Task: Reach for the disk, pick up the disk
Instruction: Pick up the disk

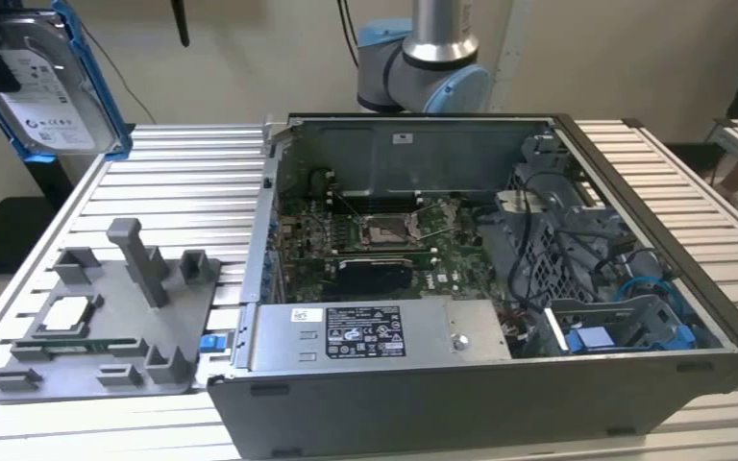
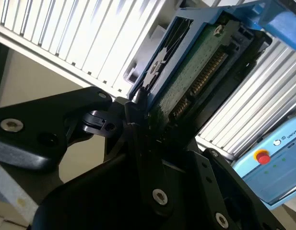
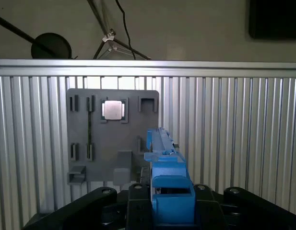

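Nearest me on the slatted metal table [image 1: 715,192] is the open computer case [image 1: 472,413], set close to the table's near edge. Along its near wall inside lies a silver power supply [image 1: 369,331] with a label on top. In its near corner at the exterior view's right, a blue plastic caddy [image 1: 594,341] sits among grey brackets and looping cables [image 1: 638,279]. Deeper in, the green motherboard [image 1: 369,235] lies flat on the case floor. Beside the case, at the table's near corner on the exterior view's left, lies a grey holder plate [image 1: 112,370] with upright pegs and pockets, and one pocket holds a small square silver chip [image 1: 65,315]. Past the case's far wall, the arm [image 1: 427,58] rises at the table's far edge. The disk [image 1: 49,82] is up in the air over the exterior view's left side of the table, roughly upright, its white label facing the room and its blue bracket [image 1: 87,58] running round it. The gripper [image 3: 171,213] is clamped on it. In the second wrist view a black finger [image 2: 133,120] presses against the disk's edge, with the green circuit board [image 2: 195,72] side showing. In the first wrist view the blue bracket juts out from between the fingers, with the holder plate and chip down below on the table.
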`<state>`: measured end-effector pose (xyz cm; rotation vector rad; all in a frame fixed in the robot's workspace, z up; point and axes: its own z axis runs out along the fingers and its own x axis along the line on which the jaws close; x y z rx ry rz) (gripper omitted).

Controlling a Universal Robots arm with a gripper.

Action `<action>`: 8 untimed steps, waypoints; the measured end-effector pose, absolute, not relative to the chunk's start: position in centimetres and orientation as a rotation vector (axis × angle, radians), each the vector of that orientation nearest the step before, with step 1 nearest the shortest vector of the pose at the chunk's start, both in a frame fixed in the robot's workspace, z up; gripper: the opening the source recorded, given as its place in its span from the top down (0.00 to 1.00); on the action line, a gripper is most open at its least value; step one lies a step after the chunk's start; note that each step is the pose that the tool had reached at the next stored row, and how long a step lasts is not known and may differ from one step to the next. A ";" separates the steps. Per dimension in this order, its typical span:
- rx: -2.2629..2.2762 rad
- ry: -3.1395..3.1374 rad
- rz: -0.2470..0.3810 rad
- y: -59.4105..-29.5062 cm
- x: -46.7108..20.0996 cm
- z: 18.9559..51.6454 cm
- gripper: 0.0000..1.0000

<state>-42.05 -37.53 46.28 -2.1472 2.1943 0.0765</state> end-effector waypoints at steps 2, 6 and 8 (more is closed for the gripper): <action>-2.147 2.194 0.076 -37.5 -41.9 46.3 1.00; -2.147 2.194 0.076 -37.5 -41.6 46.3 1.00; -2.147 2.194 0.077 -37.5 -41.4 46.3 1.00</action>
